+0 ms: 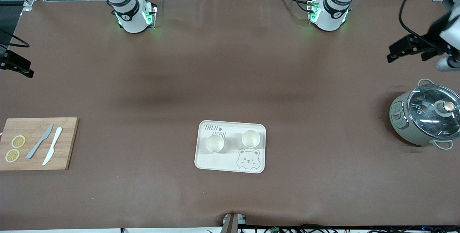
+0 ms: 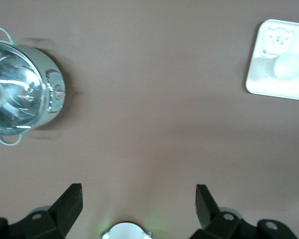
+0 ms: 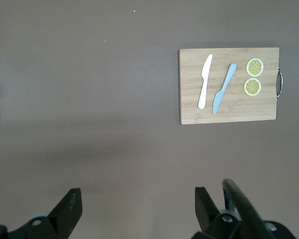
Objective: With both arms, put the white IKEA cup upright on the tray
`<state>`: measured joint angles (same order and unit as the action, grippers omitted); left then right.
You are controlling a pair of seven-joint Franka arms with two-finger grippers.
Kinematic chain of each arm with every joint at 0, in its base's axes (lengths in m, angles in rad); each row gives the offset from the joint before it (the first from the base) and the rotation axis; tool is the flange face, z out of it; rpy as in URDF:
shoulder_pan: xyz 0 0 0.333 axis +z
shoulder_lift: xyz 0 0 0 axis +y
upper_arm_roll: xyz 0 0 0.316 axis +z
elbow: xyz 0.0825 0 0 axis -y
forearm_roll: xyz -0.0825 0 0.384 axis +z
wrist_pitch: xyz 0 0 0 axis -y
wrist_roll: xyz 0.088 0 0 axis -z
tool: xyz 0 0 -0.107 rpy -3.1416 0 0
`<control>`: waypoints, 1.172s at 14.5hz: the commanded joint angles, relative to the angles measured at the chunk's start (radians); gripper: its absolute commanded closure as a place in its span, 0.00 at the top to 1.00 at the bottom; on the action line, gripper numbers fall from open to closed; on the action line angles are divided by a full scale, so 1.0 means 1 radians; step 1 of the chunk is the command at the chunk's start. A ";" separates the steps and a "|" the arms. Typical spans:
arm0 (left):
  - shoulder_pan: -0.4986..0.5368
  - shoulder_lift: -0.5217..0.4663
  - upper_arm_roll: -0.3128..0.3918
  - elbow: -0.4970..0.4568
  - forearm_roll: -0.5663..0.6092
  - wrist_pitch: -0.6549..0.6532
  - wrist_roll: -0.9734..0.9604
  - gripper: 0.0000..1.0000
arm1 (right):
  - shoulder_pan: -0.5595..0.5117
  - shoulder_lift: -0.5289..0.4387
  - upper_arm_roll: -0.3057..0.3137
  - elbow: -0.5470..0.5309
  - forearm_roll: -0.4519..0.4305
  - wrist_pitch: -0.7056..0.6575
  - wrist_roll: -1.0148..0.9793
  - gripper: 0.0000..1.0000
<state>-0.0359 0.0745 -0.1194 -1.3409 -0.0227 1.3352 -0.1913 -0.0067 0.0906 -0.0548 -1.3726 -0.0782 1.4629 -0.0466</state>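
Nearest the camera, the tray [image 1: 230, 164] carries two cups [image 1: 215, 143] upright — placing looks done. I hold my left gripper [image 2: 138, 209] wide over bare table near the pot [image 1: 426, 118], right gripper [image 3: 138, 211] wide too — next, park.

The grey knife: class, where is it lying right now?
The grey knife lies on the cutting board at the right arm's end of the table, between the lemon slices and white knife.

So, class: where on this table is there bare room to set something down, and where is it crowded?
Bare cloth lies between the tray and the cutting board, and between the tray and the pot. The tray is crowded: two cups. The board holds two knives and lemon slices.
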 commanded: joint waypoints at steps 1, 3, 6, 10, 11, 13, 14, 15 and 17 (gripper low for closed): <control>-0.016 0.004 -0.002 -0.030 -0.014 -0.005 0.002 1.00 | 0.007 -0.009 0.004 -0.011 -0.014 0.028 0.007 1.00; -0.006 0.016 0.001 -0.026 -0.008 -0.004 0.050 1.00 | -0.006 -0.011 0.003 -0.009 -0.014 0.014 -0.001 1.00; 0.013 -0.004 0.020 -0.030 -0.002 -0.013 0.128 1.00 | 0.043 -0.014 0.006 -0.005 -0.029 0.014 0.039 1.00; -0.048 -0.030 0.067 -0.062 -0.002 -0.022 0.135 1.00 | 0.002 0.012 0.003 -0.011 0.046 0.033 0.042 1.00; -0.091 -0.048 0.126 -0.088 -0.003 -0.015 0.135 1.00 | 0.004 0.012 0.003 -0.009 0.044 0.036 0.042 1.00; -0.118 -0.056 0.162 -0.106 -0.010 0.002 0.135 1.00 | -0.001 0.015 0.003 -0.008 0.044 0.039 0.040 1.00; -0.118 -0.055 0.164 -0.115 -0.008 0.007 0.135 1.00 | 0.001 0.023 0.004 -0.012 0.044 0.039 0.040 1.00; -0.118 -0.056 0.164 -0.128 -0.008 0.019 0.135 1.00 | 0.002 0.024 0.004 -0.011 0.043 0.039 0.040 1.00; -0.114 -0.062 0.165 -0.135 -0.008 0.024 0.136 1.00 | -0.001 0.026 0.004 -0.011 0.043 0.039 0.040 1.00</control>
<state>-0.1408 0.0464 0.0318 -1.4356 -0.0226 1.3372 -0.0685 0.0050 0.1177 -0.0574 -1.3816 -0.0534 1.4947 -0.0105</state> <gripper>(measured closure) 0.000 0.000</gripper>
